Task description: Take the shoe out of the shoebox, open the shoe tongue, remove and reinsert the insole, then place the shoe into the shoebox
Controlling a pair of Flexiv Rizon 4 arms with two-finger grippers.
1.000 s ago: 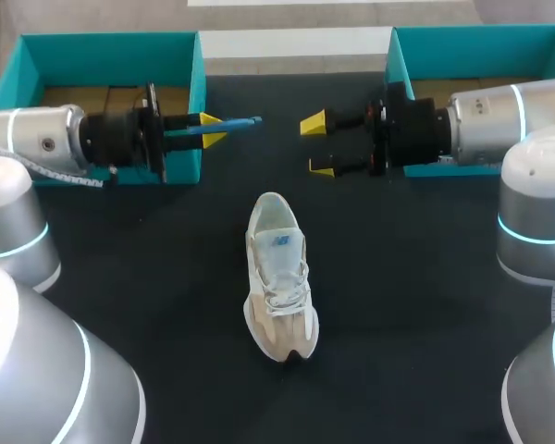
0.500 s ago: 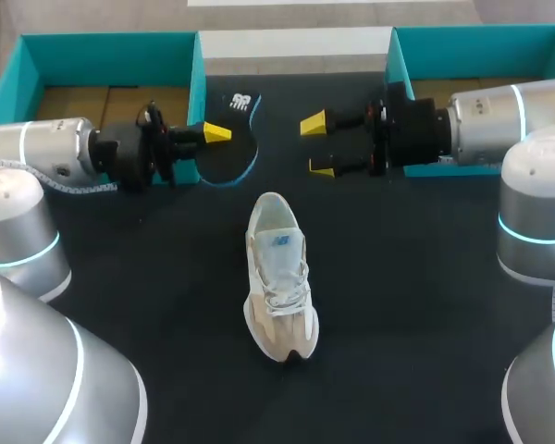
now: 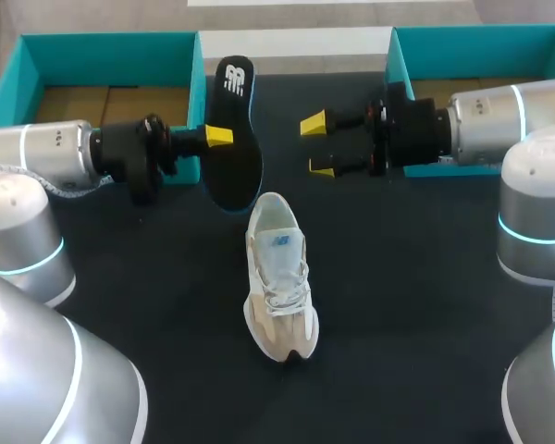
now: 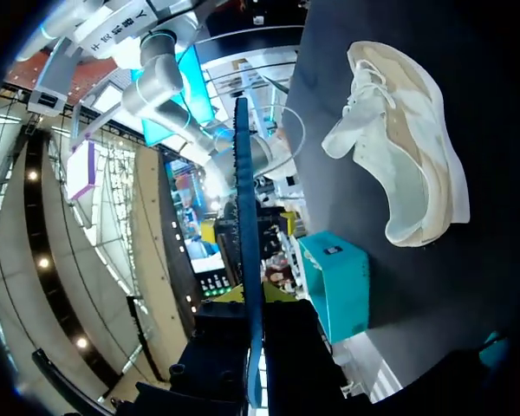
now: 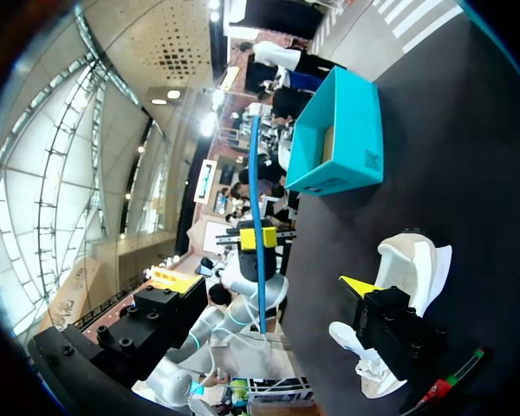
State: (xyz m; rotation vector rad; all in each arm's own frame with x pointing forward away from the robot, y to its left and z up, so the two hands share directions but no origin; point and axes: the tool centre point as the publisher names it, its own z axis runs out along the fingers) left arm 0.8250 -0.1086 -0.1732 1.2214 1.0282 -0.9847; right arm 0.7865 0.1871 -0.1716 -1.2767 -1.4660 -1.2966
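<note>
Black, blue-rimmed insole (image 3: 236, 157) sits clamped between the left gripper's (image 3: 219, 137) fingers, so it would best tilt toe-first into the white sneaker (image 3: 279, 277) lying on the desk (image 3: 425, 305) near those fingers, the right gripper's (image 3: 317, 146) wide, empty fingers bracing its collar.

The insole (image 3: 233, 139) hides the left gripper's (image 3: 220, 138) far finger; only one yellow tip shows from above. From the left wrist the insole is edge-on, its faces unseen. The right arm (image 3: 486, 116) covers much of the shoebox (image 3: 462, 42) at the table's (image 3: 425, 277) far right corner. In the right wrist view, the right gripper's (image 3: 317, 146) own finger blocks the shoe's (image 5: 413, 260) middle.
</note>
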